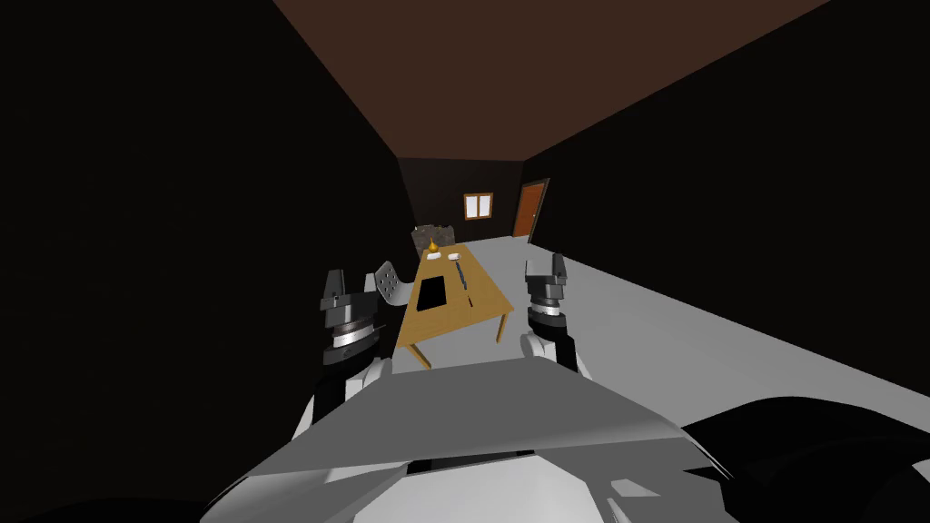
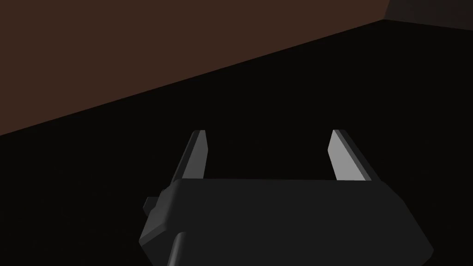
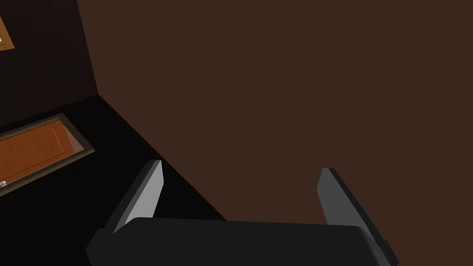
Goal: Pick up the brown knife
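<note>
A wooden table stands some way ahead of me in a dim room. On its right half lies a small, thin, dark item, the knife; its colour is too small to tell. My left gripper is raised left of the table's near end, open and empty. On the other side, by the table's near right corner, my right gripper is also raised, open with nothing between its fingers. Both are well short of the knife.
A black rectangular thing, two small white items and a yellow object share the table. A white chair stands at its left side, a dark chair at the far end. Grey floor runs right, toward an orange door.
</note>
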